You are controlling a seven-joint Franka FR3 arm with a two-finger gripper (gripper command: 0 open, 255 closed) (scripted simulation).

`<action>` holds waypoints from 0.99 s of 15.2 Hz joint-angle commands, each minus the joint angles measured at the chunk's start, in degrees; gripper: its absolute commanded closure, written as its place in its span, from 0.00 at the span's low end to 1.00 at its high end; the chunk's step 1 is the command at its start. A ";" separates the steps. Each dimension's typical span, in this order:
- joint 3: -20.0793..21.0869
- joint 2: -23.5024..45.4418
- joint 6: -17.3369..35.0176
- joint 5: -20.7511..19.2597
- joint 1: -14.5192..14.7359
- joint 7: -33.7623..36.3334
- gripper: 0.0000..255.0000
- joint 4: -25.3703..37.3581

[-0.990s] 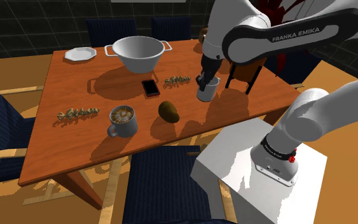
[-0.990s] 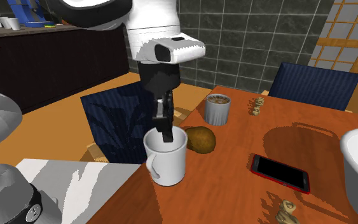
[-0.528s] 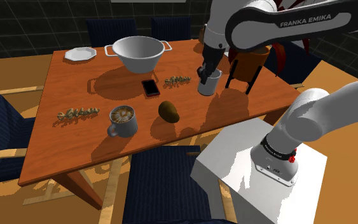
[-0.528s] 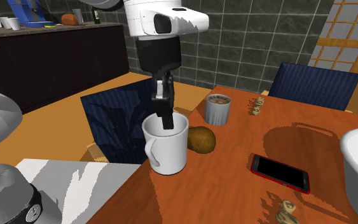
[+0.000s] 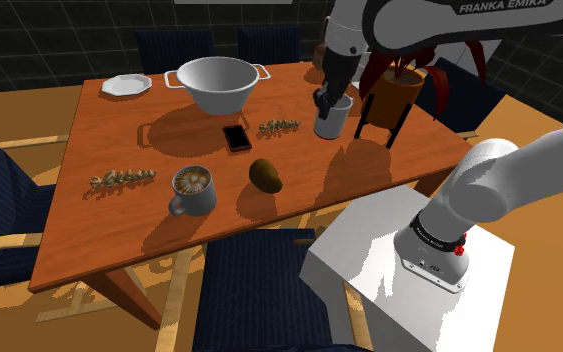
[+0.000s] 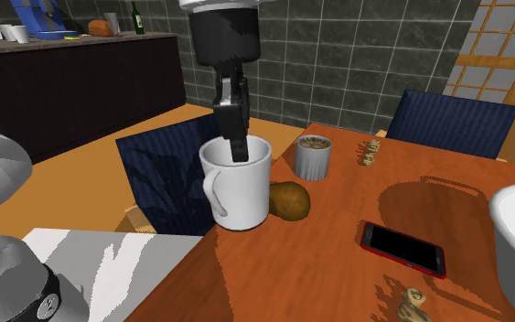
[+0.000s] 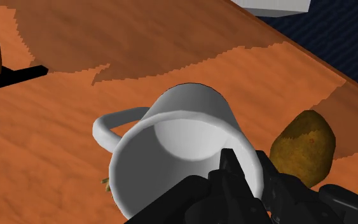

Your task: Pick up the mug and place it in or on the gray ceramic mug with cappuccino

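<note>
**Operator:** Report gripper status.

**Technician:** The gripper [image 6: 236,152] pinches the wall of the white mug [image 6: 238,190], with one finger inside the rim and one outside.

**Operator:** What changed in the last second?

**Technician:** The mug has risen clear of the table [image 5: 119,232]. It now hangs upright beside the potted plant [image 5: 395,88]. In my judgement the grasp is holding and the lift is complete. The carry to the gray cappuccino mug [image 5: 193,190] remains. That mug stands well apart, beyond the brown oval fruit [image 5: 265,175].

**Operator:** Give the inventory.

**Technician:**
- Mugs: two
- Fruit: one
- Phone [image 5: 236,137]: one
- Sprigs [image 5: 123,178]: two
- Two-handled bowl [image 5: 214,84]: one
- Plate [image 5: 127,85]: one
</note>
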 commanded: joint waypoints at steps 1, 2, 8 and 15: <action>-0.19 -0.07 -1.23 -0.11 -0.08 -0.15 1.00 1.16; 0.94 1.49 -1.14 0.08 0.08 1.14 1.00 2.63; 7.67 11.61 -1.25 -0.40 0.41 9.12 1.00 12.69; 15.22 25.62 -3.27 -5.19 0.85 19.55 1.00 27.37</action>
